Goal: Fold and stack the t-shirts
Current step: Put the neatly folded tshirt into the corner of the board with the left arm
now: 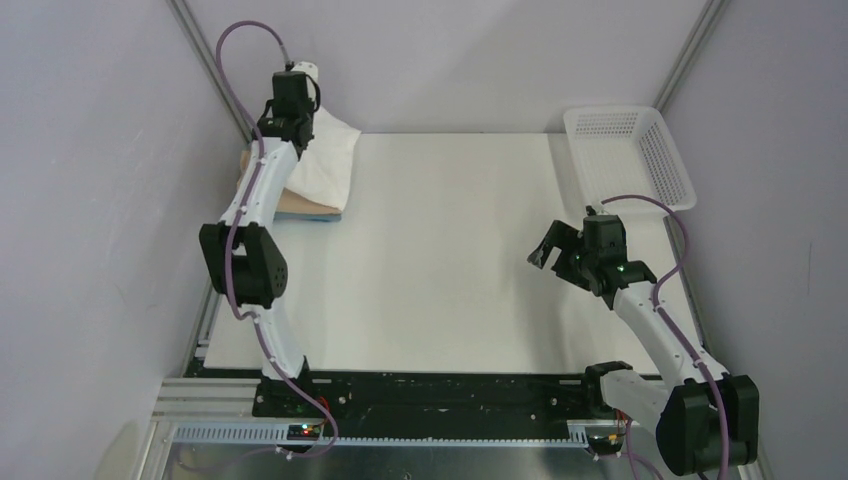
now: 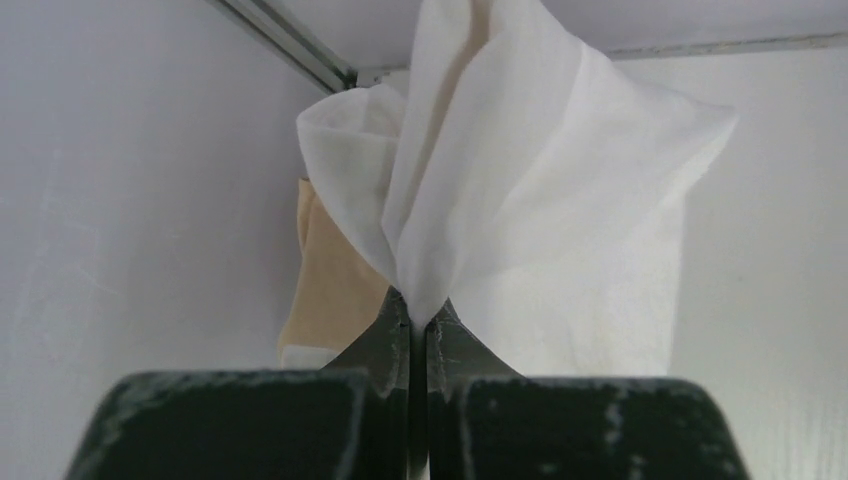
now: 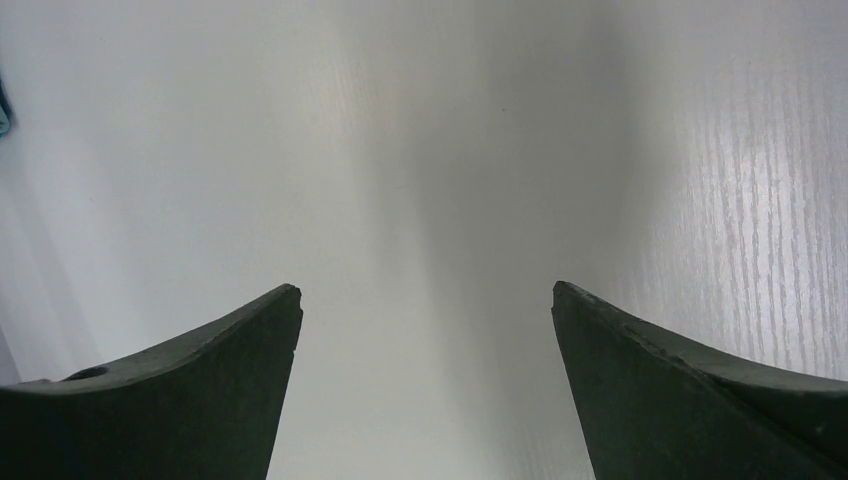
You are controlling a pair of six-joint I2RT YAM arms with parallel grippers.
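Left fingers (image 2: 398,335) pinch shut on the white t-shirt (image 2: 540,170), probably to square it over the tan t-shirt (image 2: 335,280) just beyond; right fingers (image 3: 235,350) gape wide, empty.

The right pincer (image 3: 427,288) hangs with its two dark fingers (image 3: 200,380) wide apart above the white table (image 3: 430,120).

Wrinkled white t-shirt (image 1: 330,150), lifted at one edge, tops tan t-shirt (image 1: 303,203) and light blue t-shirt (image 1: 331,216).
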